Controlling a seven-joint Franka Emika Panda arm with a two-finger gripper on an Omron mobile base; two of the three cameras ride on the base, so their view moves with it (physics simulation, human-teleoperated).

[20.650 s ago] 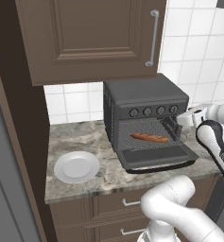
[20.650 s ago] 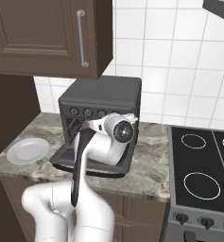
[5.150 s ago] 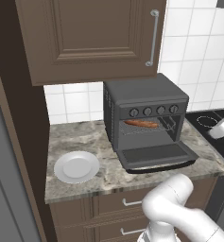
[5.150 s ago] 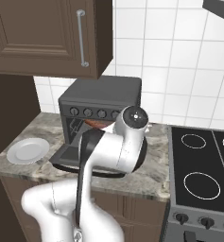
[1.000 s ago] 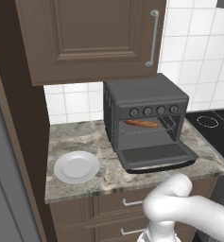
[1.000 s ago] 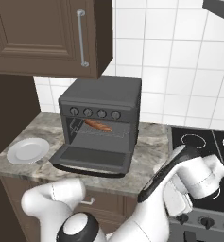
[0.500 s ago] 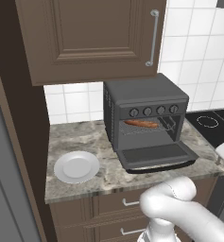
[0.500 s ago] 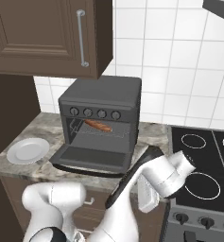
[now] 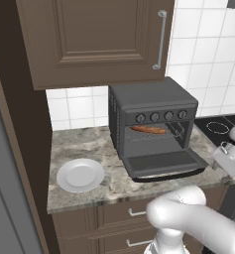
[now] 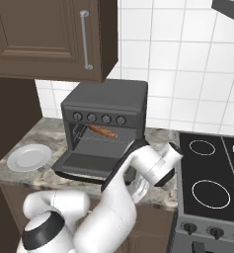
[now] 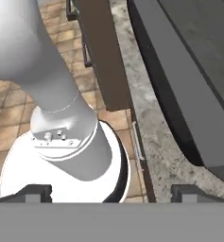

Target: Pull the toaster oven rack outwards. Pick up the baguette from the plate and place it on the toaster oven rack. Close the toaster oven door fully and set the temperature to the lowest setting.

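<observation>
The toaster oven (image 9: 151, 116) (image 10: 106, 111) stands on the stone counter with its door (image 9: 164, 163) (image 10: 86, 165) folded down flat. Inside the cavity the baguette (image 9: 147, 130) (image 10: 102, 132) lies on the wire rack (image 9: 161, 135). Left of the oven sits the white plate (image 9: 80, 174) (image 10: 28, 157), bare. My gripper (image 11: 111, 193) is open with nothing between its tips, at the front right corner of the lowered door (image 11: 193, 71), looking down past the counter edge. My white hand (image 9: 230, 158) shows at the right edge, just right of the door.
A black stovetop (image 10: 212, 173) adjoins the counter on the right. A brown wall cabinet (image 9: 99, 39) hangs above the oven. Brown drawers (image 11: 104, 61) sit below the stone counter edge (image 11: 153, 142), with tiled floor beneath.
My arm has swung left from over the stovetop to the front right corner of the open oven door. The jaws stayed open; oven and plate have not moved, but the baguette now lies farther back in the oven than at first.
</observation>
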